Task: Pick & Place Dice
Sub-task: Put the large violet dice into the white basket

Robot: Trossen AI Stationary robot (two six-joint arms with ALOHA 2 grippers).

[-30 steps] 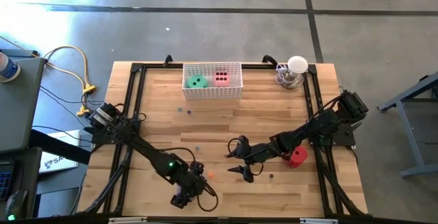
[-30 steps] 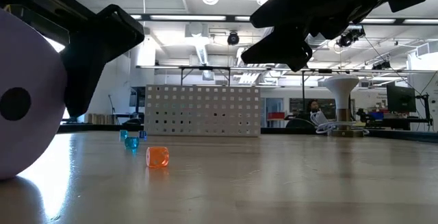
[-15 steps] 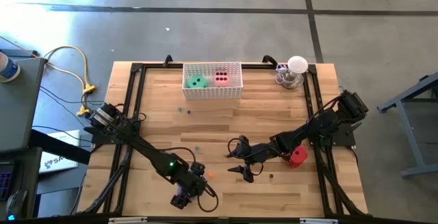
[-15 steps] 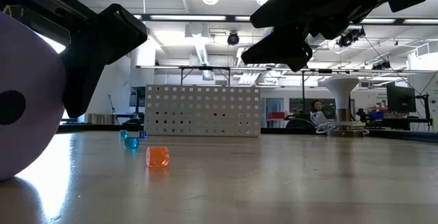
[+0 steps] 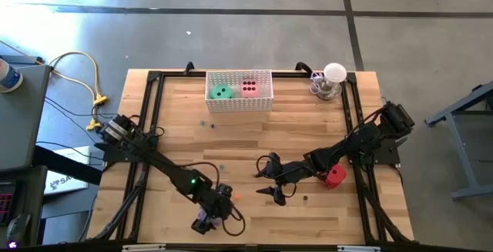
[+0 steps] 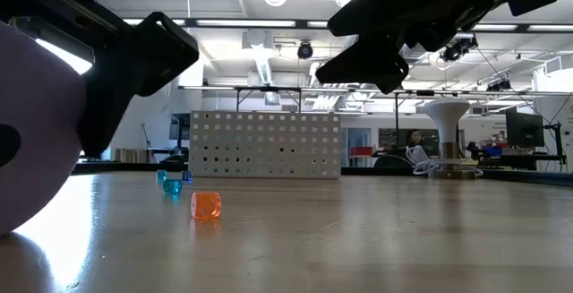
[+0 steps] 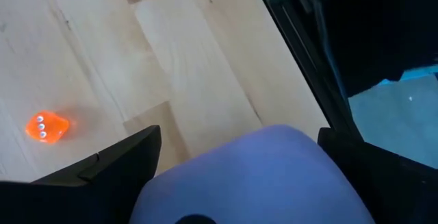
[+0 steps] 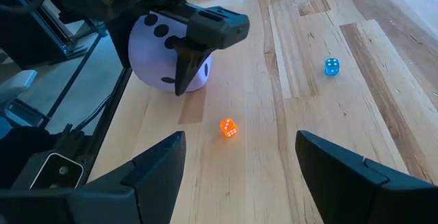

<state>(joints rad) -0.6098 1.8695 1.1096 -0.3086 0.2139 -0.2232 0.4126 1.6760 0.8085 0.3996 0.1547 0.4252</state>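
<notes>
A: Two jaws of the left gripper [image 5: 209, 215] are set wide on either side of the purple die [image 5: 200, 223], near the front edge of the worktop [image 5: 308, 129]. Over the last second they have been drawn in slightly, and the gripper has been shifted a little toward that edge.

B: Is the die held?

A: A firm hold cannot be confirmed; the jaws are spread around it and no lift is seen. It is judged that the grasp is just being begun.

B: And the other arm?

A: The right gripper [image 5: 269, 183] is kept unchanged at mid-worktop, its jaws parted with nothing between them. The red die [image 5: 334, 176] lies beside that arm, apart from the jaws.

B: What is left?

A: The green die [image 5: 223, 92] and pink die [image 5: 249, 88] are already lodged in the white basket [image 5: 239, 107] at the far edge, so two are judged outstanding.

B: The surface?

A: Pale wooden planks, framed by dark rails; a tiny orange die [image 6: 206, 205] lies nearby. Beyond, grey floor and a yellow cable [image 5: 85, 71] are seen.
</notes>
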